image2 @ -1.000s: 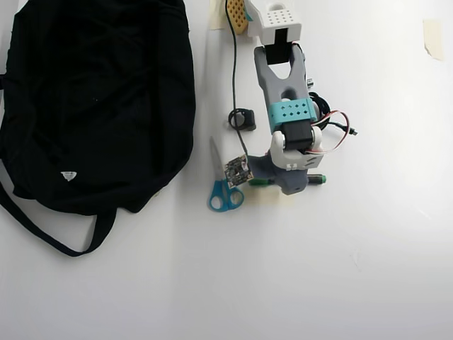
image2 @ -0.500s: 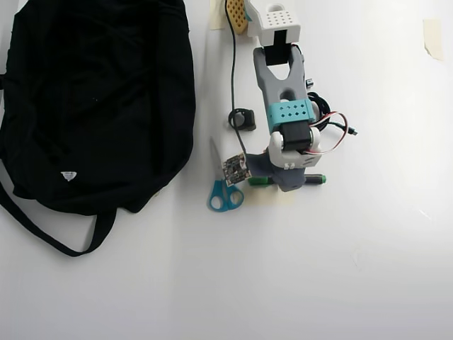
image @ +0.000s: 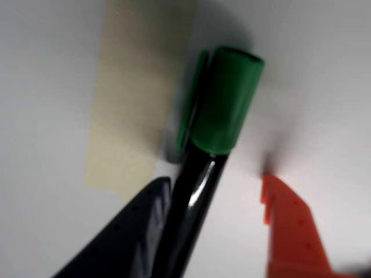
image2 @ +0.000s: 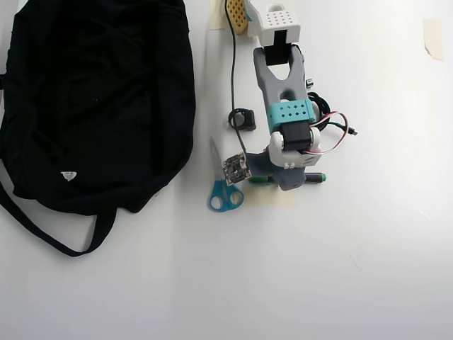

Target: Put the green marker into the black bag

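Comparing the overhead pictures across the last second, the arm's wrist has crept slightly upward in the frame, and the green marker (image2: pixel 312 178) with it: its green ends, poking out either side of the wrist housing right of centre, now sit a touch higher than before. The shift is small, so whether it marks a lift or only a nudge I cannot tell from above.

The wrist view gives the closer story. The marker (image: pixel 219 116) runs up the middle of the frame, green cap toward the top, glossy dark barrel below. The pincer (image: pixel 220 200) straddles the barrel: the dark finger at lower left touches the barrel's side, while the orange finger at lower right stands apart from it, with bare worktop (image: pixel 324 87) showing between. So the jaws are partly open and have not clamped; the marker is bracketed, not held. A strip of beige tape (image: pixel 133 116) lies on the worktop just beside the cap.

The black bag (image2: pixel 92 99) fills the upper left of the overhead frame, well apart from the marker, with blue-handled scissors (image2: pixel 223 185) between them. My reading: opening the jaws wider comes next, and the carry has not begun.
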Motion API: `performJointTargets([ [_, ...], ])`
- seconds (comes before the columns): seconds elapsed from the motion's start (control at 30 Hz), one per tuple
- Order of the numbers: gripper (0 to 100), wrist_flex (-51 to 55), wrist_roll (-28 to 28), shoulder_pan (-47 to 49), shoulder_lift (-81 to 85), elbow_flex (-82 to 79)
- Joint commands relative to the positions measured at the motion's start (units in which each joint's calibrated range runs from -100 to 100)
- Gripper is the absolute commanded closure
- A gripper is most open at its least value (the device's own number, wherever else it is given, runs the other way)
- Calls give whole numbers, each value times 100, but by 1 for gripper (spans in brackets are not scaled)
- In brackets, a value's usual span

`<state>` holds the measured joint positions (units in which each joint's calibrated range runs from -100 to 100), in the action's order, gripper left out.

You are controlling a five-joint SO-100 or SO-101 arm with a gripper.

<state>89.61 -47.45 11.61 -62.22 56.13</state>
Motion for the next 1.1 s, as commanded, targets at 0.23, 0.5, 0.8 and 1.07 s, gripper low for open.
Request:
performJointTargets([
  [0.23,80,178,-651,36,15,-61],
  [0.5,80,255,-651,36,15,-52],
  [0.8,80,367,-662,28,15,-16],
  [1.07,80,367,-667,21,23,-7],
])
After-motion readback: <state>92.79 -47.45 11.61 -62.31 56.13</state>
